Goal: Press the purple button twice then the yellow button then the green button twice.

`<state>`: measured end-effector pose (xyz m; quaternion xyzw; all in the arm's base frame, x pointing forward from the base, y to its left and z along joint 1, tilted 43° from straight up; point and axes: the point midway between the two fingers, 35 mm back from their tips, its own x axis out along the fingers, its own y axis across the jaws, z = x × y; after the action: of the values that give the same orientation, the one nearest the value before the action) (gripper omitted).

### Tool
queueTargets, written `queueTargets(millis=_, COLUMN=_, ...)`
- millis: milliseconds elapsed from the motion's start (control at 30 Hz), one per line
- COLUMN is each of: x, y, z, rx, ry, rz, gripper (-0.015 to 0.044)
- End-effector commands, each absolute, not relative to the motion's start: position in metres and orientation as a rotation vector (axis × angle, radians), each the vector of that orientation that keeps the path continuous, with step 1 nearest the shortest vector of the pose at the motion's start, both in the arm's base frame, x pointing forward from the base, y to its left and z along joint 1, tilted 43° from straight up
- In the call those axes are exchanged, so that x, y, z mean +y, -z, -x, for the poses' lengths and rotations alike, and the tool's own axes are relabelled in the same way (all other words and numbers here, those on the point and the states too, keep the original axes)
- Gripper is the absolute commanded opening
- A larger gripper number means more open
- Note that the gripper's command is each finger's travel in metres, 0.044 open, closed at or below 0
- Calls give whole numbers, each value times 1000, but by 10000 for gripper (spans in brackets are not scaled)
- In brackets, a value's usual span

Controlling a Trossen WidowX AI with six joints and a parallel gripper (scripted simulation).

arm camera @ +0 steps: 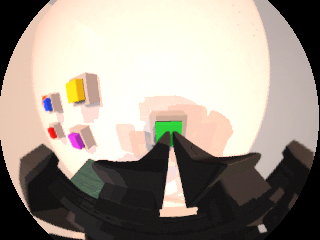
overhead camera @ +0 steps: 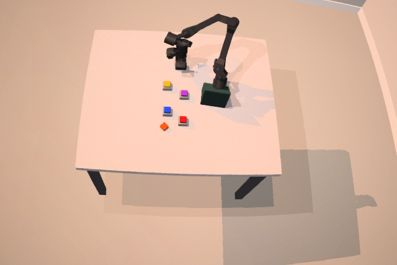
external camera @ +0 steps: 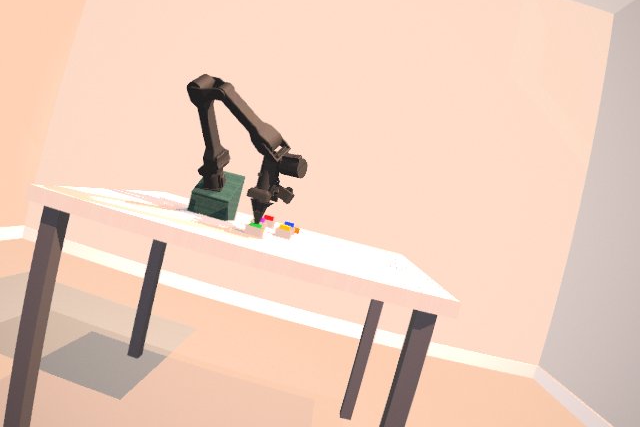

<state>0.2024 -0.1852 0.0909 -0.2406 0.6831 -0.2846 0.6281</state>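
My gripper (external camera: 257,221) (arm camera: 171,134) is shut, with nothing between its fingers, and points down. Its tips are at the top of the green button (external camera: 254,225) (arm camera: 168,127), apparently touching it; how far the cap is pressed in cannot be told. In the top view the arm hides the green button. The yellow button (overhead camera: 167,84) (external camera: 284,228) (arm camera: 75,91) and the purple button (overhead camera: 183,93) (arm camera: 76,140) stand apart from the gripper with their caps raised. In the exterior view the purple button is partly hidden behind the fingertips.
A blue button (overhead camera: 167,109) (external camera: 289,224) (arm camera: 48,104) and a red button (overhead camera: 183,119) (external camera: 268,217) (arm camera: 52,132) stand beyond the yellow and purple ones. An orange block (overhead camera: 164,126) (external camera: 297,230) lies near the blue button. The arm stands on a dark green base (overhead camera: 214,97) (external camera: 211,204).
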Motion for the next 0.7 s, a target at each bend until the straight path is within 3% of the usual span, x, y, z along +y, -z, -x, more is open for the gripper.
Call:
queueTargets(millis=0, x=-184, y=-89, z=-201, rx=1575, ry=642, rz=554, gripper=20)
queueTargets(millis=567, x=-162, y=-112, z=-204, rx=1575, ry=640, rz=553, gripper=20)
queueTargets(millis=667, x=-154, y=-106, z=-212, rx=1580, ry=615, rz=551, gripper=99)
